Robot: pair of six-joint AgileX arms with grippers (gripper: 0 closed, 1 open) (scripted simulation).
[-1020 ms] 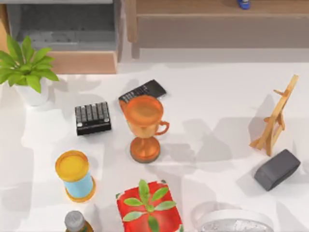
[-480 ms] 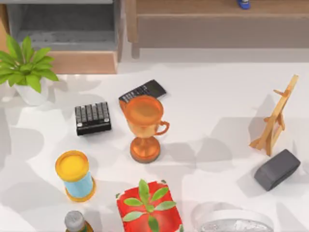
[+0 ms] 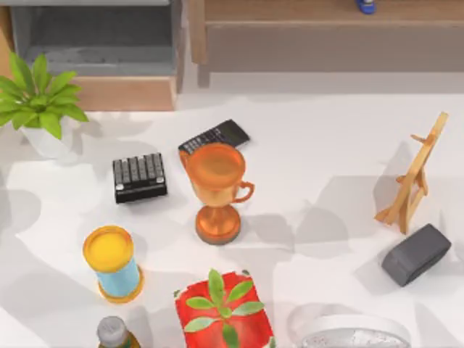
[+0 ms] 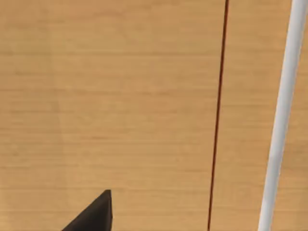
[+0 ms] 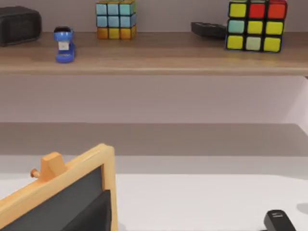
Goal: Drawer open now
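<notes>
Looking down from the top view, you find the drawer (image 3: 123, 93) at the far left of the table. It stands pulled out, with its tan wooden front panel toward the near side and its grey walls and floor open to view behind it. A potted plant (image 3: 40, 101) in a white pot sits just beside the panel's left end, and its leaves overlap that corner.

Nearer, toward the middle, you see a black keypad (image 3: 139, 177), a dark calculator (image 3: 215, 135) and an orange trophy cup (image 3: 216, 190), whose rim overlaps the calculator's near end. A yellow-lidded blue canister (image 3: 112, 262) stands near left, and a red box (image 3: 223, 312) topped with green leaves lies at the near edge. On the right side a wooden easel (image 3: 415, 177) stands just beyond a grey block (image 3: 416, 254).

Your left gripper (image 4: 94, 219) appears as a dark wedge in front of a light wood surface (image 4: 120, 96). Your right gripper (image 5: 91, 216) shows as a dark shape before the easel's chalkboard, facing a shelf (image 5: 154, 53) that carries a blue stapler (image 5: 64, 44) and two colour cubes. You cannot tell how wide either pincer stands.
</notes>
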